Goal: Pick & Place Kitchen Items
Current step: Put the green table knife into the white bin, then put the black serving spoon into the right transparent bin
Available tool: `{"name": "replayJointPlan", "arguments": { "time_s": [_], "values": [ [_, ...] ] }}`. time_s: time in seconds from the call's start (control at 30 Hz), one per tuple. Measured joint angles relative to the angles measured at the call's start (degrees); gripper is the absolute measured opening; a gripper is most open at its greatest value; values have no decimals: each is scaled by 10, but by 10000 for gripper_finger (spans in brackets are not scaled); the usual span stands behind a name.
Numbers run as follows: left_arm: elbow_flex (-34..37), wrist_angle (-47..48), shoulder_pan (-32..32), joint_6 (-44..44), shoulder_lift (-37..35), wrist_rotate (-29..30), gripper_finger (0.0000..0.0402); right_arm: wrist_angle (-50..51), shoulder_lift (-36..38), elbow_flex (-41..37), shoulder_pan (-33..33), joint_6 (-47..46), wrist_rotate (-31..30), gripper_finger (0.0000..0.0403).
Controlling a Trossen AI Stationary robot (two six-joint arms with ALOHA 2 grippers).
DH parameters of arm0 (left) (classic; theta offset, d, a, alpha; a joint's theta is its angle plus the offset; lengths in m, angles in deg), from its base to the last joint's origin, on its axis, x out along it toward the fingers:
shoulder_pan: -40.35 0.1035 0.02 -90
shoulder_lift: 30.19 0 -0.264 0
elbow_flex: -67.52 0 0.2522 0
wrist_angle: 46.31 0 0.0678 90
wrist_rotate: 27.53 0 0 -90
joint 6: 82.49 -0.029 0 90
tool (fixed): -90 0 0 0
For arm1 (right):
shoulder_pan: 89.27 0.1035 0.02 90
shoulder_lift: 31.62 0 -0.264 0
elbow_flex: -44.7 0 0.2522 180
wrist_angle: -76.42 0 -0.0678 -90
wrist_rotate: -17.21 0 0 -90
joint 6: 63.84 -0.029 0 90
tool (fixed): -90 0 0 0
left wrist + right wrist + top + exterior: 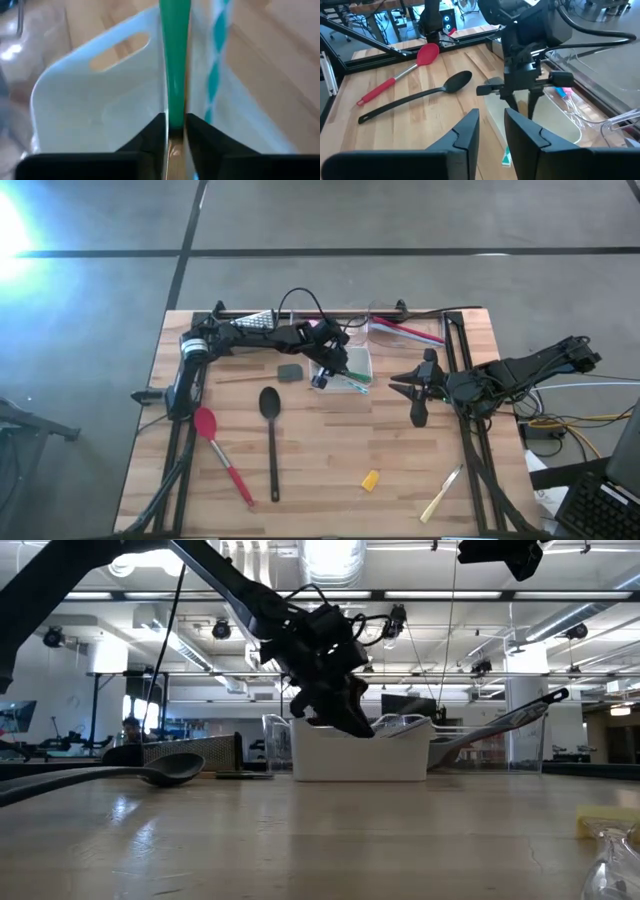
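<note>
The left gripper (326,368) hangs over the white square plastic tray (362,360) near the back of the wooden table (320,480), its fingers (152,134) starting to open on a thin green stick (175,60). In the left wrist view the stick runs straight out from between the fingers and over the tray's floor, beside a white stick with teal stripes (218,45) that already lies there (so the tray looks to be the collecting place). Holding the green stick by its end, tilted down into the tray, seems meant to let it fall inside the rim rather than across it.

The right gripper (418,392) waits just right of the tray, high over the table, its fingers (465,131) apart and holding nothing, probably kept clear so the arms do not meet.

Out on the table lie a long black plastic spoon (270,420), a red spatula with a red handle (220,450), a small yellow block (371,479) and a knife with a pale handle, apparently yet to be collected.
</note>
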Motion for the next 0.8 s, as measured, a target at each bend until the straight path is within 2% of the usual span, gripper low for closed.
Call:
{"name": "replayJointPlan", "arguments": {
  "time_s": [0.17, 0.3, 0.53, 0.8],
  "values": [
    [-4, -9, -4, 12, 0, 31, 144, 0, 0, 0, 0, 0, 0, 88],
    [-23, -6, -10, 41, -4, 57, 169, 0, 0, 0, 0, 0, 0, 80],
    [-69, 46, -23, 117, -69, 66, 173, -1, -1, 0, 0, 0, 1, 73],
    [-67, 137, -60, 149, -189, 62, 173, -2, -1, 0, 0, -2, 1, 85]
  ]
}}
